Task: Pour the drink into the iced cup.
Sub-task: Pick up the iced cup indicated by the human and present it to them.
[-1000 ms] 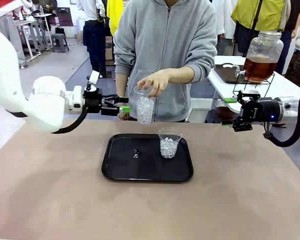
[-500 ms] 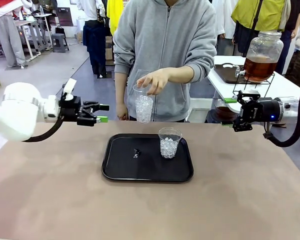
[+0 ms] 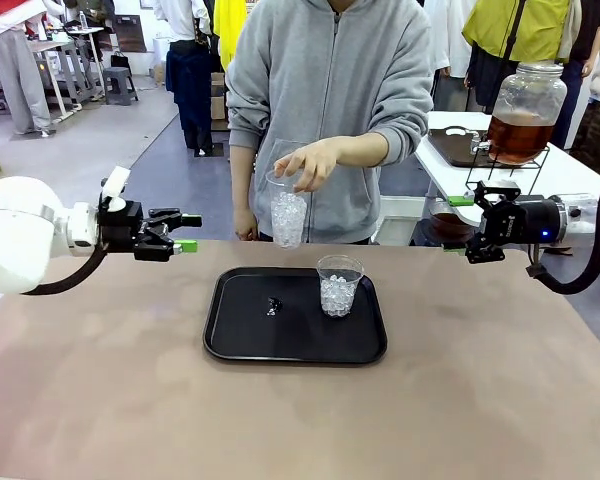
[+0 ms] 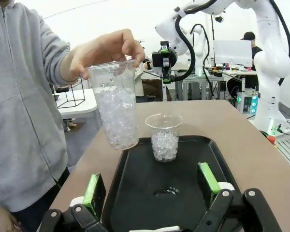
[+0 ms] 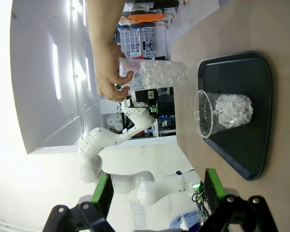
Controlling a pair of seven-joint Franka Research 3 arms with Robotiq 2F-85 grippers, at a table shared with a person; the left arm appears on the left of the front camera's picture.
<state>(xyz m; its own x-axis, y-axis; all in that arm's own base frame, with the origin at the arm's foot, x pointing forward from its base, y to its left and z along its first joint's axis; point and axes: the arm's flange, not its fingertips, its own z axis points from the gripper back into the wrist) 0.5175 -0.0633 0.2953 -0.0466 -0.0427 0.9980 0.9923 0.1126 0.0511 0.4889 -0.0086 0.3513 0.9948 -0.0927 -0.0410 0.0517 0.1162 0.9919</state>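
A person's hand holds a tall clear cup of ice (image 3: 288,212) by its rim, above the table's far edge. A shorter iced cup (image 3: 339,286) stands on the black tray (image 3: 240,340). The amber-brown drink fills a glass jar (image 3: 520,130) on a side table at the back right. My left gripper (image 3: 188,232) hovers open and empty, left of the held cup. My right gripper (image 3: 458,225) hangs open and empty at the right, short of the table's far edge. The left wrist view has the held cup (image 4: 117,108), the tray cup (image 4: 164,138) and my open gripper (image 4: 150,186); the right wrist view, rolled sideways, has the same cups (image 5: 154,74) (image 5: 225,112) beyond my open gripper (image 5: 157,193).
A small glistening bit (image 3: 272,305) lies on the tray's left half. The jar stands on a wire stand on the white side table (image 3: 570,175). The person stands at the far edge, behind the tray. Bare brown tabletop (image 3: 300,420) spreads in front of the tray.
My left arm has drawn back to the left, away from the held cup, and sunk a little. The right arm, the person's hand and both cups have stayed put.
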